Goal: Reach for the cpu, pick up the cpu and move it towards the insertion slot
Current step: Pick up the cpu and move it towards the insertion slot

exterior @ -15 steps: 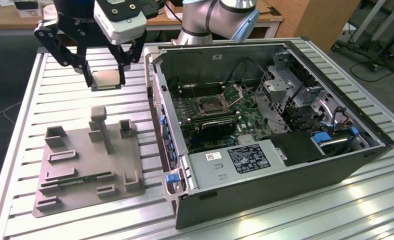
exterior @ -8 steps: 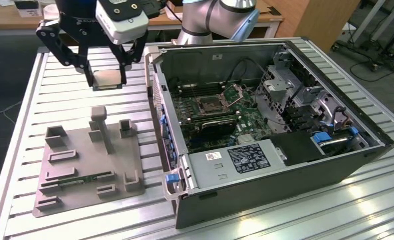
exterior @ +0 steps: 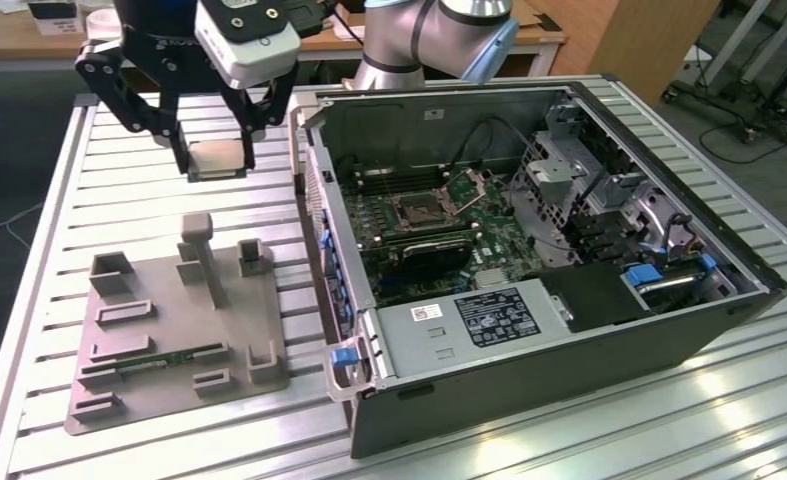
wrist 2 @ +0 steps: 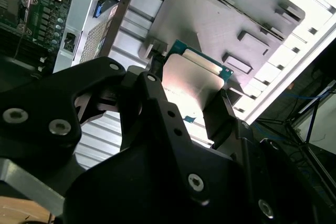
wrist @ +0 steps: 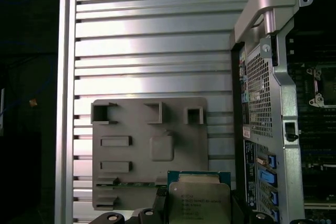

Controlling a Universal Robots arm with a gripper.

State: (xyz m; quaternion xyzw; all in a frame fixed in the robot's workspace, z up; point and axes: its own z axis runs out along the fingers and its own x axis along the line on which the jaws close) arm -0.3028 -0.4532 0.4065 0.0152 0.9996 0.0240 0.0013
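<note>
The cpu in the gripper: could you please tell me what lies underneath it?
Beneath the cpu, clamped in the gripper, lie the slatted table and grey tray; the spot straight below is covered by the cpu itself.

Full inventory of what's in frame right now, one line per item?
cpu: 1, silver top, held off the table, to the exterior view's left of the case.
insertion slot: 1, silver frame with dark centre, on the green board inside the case.
tray: 1, grey plastic, on the table beside the case.
circuit strip: 1, green, lying in the tray.
case: 1, dark grey, open, on the table.
clips: several, blue, on the case.
table: 1, silver, slatted metal.
arm: 1, grey, behind the case.
gripper: 1, black, shut on the cpu.
</note>
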